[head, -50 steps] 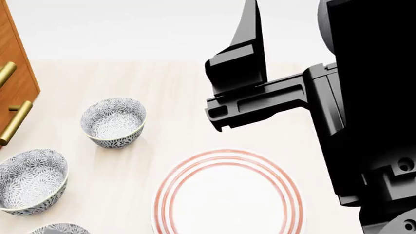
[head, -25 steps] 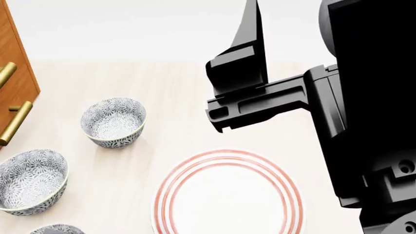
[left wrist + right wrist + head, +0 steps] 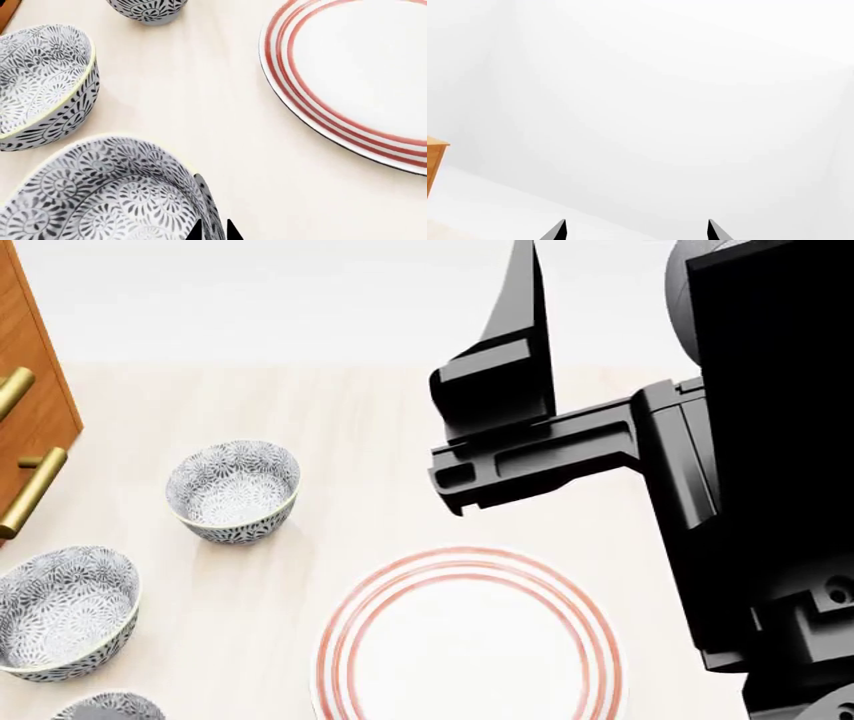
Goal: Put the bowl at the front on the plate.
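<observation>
- Pale counter (image 3: 360, 530): plate (image 3: 467, 640), three patterned bowls.
- Left pincer (image 3: 212, 231): tips clamped on the front bowl (image 3: 100, 200) rim.
- Right pincer (image 3: 636, 231): tips apart, raised, holding nothing.

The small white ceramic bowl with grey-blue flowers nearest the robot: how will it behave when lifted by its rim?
The small patterned ceramic bowl is probably rigid and breakable. Its glossy thin rim may slip. Being deep, it could tilt in a one-sided grip.

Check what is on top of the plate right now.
Nothing: the plate shows bare white inside its red rings. Its near edge is cut off by the head view, so that strip cannot be seen.
</observation>
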Controlling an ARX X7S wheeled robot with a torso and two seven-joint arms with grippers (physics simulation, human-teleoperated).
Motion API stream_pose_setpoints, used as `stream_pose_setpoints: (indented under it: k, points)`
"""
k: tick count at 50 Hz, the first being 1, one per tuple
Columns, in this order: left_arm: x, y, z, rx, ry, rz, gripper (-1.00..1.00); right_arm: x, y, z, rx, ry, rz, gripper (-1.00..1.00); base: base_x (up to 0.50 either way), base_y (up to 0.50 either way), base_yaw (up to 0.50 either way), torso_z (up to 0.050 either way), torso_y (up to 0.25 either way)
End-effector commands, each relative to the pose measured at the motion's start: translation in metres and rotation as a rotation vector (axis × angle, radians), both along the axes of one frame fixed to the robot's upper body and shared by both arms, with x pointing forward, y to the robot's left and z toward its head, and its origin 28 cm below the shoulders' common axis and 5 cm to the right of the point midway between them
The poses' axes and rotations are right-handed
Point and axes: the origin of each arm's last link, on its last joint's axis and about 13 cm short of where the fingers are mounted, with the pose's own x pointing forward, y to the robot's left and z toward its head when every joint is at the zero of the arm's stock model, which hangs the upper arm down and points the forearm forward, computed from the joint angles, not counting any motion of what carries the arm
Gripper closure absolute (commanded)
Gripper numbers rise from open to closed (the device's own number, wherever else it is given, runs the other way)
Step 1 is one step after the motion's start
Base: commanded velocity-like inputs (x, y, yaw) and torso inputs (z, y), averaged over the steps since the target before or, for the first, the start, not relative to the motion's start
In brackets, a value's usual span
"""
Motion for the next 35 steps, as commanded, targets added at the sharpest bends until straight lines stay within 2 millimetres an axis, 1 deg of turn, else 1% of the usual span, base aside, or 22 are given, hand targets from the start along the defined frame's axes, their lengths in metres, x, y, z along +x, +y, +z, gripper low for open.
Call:
stream_pose_setpoints:
  k: [1, 13, 22, 24, 35]
  points:
    - [-0.001, -0.002, 0.006, -0.022, -0.05, -0.008, 1.0, 0.0, -0.001, 0.0, 0.004, -0.001, -0.001, -1.0, 0.0, 0.0, 0.0, 0.0, 0.0]
    - [-0.003, -0.003, 0.017, -0.013, -0.108, -0.019, 1.0, 0.0, -0.001, 0.002, 0.0, -0.006, -0.003, -1.0, 0.0, 0.0, 0.0, 0.0, 0.0]
    - [-0.003, -0.002, 0.018, -0.003, -0.127, -0.015, 1.0, 0.0, -0.001, 0.002, -0.001, -0.006, -0.003, -1.0, 0.0, 0.0, 0.0, 0.0, 0.0]
    - [-0.003, -0.002, 0.023, -0.003, -0.152, -0.018, 1.0, 0.0, -0.001, 0.002, 0.001, -0.007, -0.003, -1.0, 0.0, 0.0, 0.0, 0.0, 0.0]
    - [-0.002, -0.001, 0.034, -0.006, -0.201, -0.023, 1.0, -0.001, -0.001, 0.002, 0.0, -0.01, -0.003, -1.0, 0.0, 0.0, 0.0, 0.0, 0.0]
